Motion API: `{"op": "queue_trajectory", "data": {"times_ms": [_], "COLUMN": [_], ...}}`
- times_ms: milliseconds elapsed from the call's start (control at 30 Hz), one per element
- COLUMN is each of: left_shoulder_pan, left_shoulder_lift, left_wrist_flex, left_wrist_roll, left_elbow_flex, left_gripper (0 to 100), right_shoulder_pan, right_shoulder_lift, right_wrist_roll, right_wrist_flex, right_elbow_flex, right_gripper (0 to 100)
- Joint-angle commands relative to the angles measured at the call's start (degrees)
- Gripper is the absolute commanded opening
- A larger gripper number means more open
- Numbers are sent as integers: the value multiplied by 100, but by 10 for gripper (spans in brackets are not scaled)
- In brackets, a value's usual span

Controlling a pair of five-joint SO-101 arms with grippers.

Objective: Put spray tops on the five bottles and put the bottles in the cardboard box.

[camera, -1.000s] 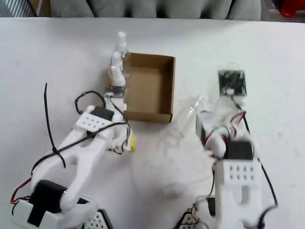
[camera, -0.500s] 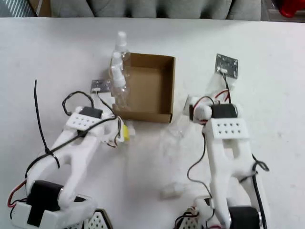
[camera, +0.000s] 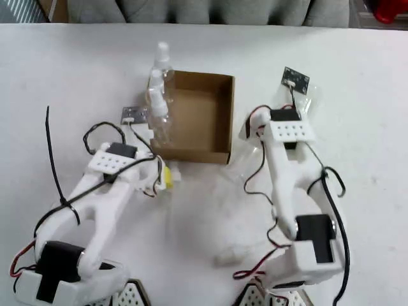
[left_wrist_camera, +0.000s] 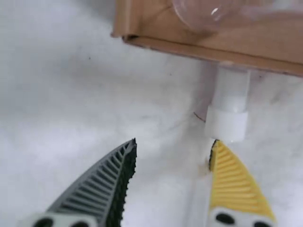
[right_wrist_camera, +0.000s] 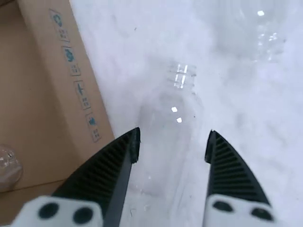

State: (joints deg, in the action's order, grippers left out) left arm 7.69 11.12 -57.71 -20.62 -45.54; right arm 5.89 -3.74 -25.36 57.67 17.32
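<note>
The open cardboard box [camera: 203, 118] stands mid-table. Clear bottles with white spray tops [camera: 157, 95] cluster at its left wall; I cannot tell whether they are inside it. My left gripper [camera: 164, 177] [left_wrist_camera: 173, 144] hangs open just in front of the box's near left corner, and a loose white spray top [left_wrist_camera: 227, 111] lies by its yellow fingertip. Right of the box my right gripper [right_wrist_camera: 173, 136] is open, with its black fingers on either side of an uncapped clear bottle [right_wrist_camera: 173, 109] lying on the table along the box wall [right_wrist_camera: 71, 71].
A second clear bottle [right_wrist_camera: 251, 28] lies beyond the one between the right fingers. A small white piece [camera: 229, 256] sits on the table near the front, between the two arm bases. Loose cables hang off both arms.
The right arm has moved further out alongside the box's right wall, over the lying bottle. The left arm drew back a little from the bottles, then stayed still.
</note>
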Motion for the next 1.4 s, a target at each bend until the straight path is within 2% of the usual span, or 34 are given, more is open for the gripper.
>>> {"op": "queue_trajectory", "data": {"times_ms": [0, 100, 600, 733, 800, 1033, 1200, 1367], "left_shoulder_pan": [-57, -48, 75, 75, 84, 66, 66, 75], "left_shoulder_lift": [215, 215, 207, 207, 207, 207, 207, 207], "left_wrist_flex": [132, 132, 132, 132, 132, 132, 132, 132], "left_wrist_roll": [44, 44, 44, 44, 44, 44, 44, 44], "left_elbow_flex": [62, 62, 44, 44, 44, 35, 35, 35], "left_gripper": [248, 248, 248, 248, 248, 248, 248, 248], "right_shoulder_pan": [57, 40, -4, 127, 207, 198, 198, 189], "right_shoulder_lift": [-303, -620, -1455, -1429, -1455, -1481, -1481, -1490], "right_wrist_roll": [-88, -316, -299, 492, 844, 949, 1020, 1503], "right_wrist_flex": [-66, -66, 119, 259, 347, 1235, 1648, 1763], "right_elbow_flex": [-580, -747, -1266, -1275, -1275, -1881, -2171, -2207], "right_gripper": [197, 198, 180, 125, 135, 238, 222, 222]}}
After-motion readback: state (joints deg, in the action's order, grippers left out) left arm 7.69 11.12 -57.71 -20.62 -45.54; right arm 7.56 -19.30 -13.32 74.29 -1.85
